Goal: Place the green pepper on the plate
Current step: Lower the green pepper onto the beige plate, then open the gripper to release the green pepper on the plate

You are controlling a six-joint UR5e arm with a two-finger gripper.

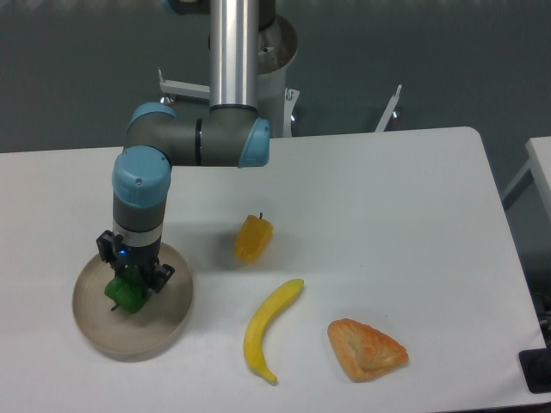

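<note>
Over the plate (95, 331), the gripper (131, 288) hides the green pepper's (126, 295) top and its own fingertips are lost against it, so their hold on it cannot be told.

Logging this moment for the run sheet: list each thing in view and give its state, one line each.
green pepper: over the plate, between the gripper's fingers; contact with the dish unclear.
plate: upright on the table, pepper within its rim.
gripper: pointing down over the plate, closed on the pepper.
yellow-orange pepper: lying loose on the table.
banana: lying flat, untouched.
pastry: lying flat, untouched.
</note>
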